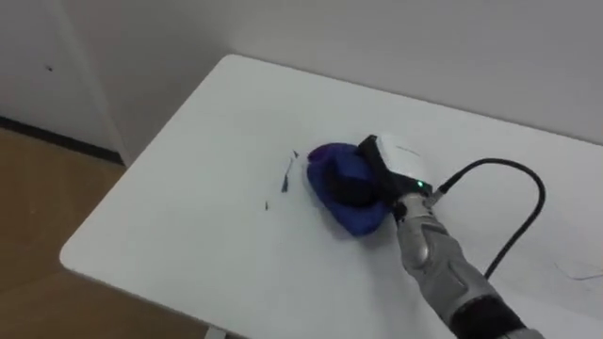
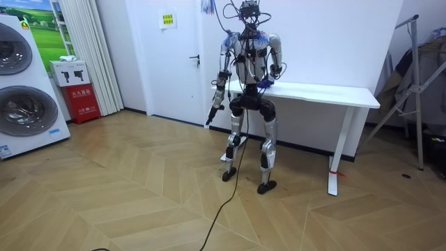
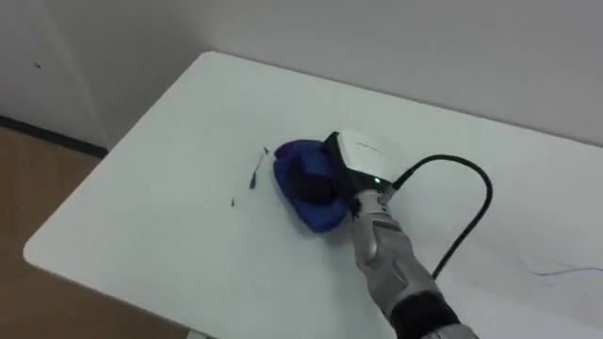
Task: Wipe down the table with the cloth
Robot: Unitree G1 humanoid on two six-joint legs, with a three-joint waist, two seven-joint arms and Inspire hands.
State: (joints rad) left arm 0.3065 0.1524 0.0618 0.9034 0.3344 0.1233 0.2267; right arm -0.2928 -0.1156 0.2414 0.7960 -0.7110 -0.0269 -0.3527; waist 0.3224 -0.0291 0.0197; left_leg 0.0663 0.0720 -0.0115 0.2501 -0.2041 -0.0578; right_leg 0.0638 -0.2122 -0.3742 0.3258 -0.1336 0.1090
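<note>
R hand (image 1: 363, 188) at frame centre, fingers curled into bunched blue cloth (image 1: 328, 171), pressing it onto white rectangular tabletop (image 1: 188, 217). Thin dark pen marks (image 1: 285, 173) sit just left of cloth, unwiped, and faint lines (image 1: 575, 274) show at lower-right edge, so job looks early, most left to do. L hand (image 2: 211, 111) hangs by hip in room view, fingers too small to tell; tabletop's right end cut off, surface under cloth hidden.

Right hand (image 1: 391, 168) is showing a white back shell over black fingers (image 1: 353, 192), green light glowing at the wrist, black cable looping off the silver-grey forearm.
</note>
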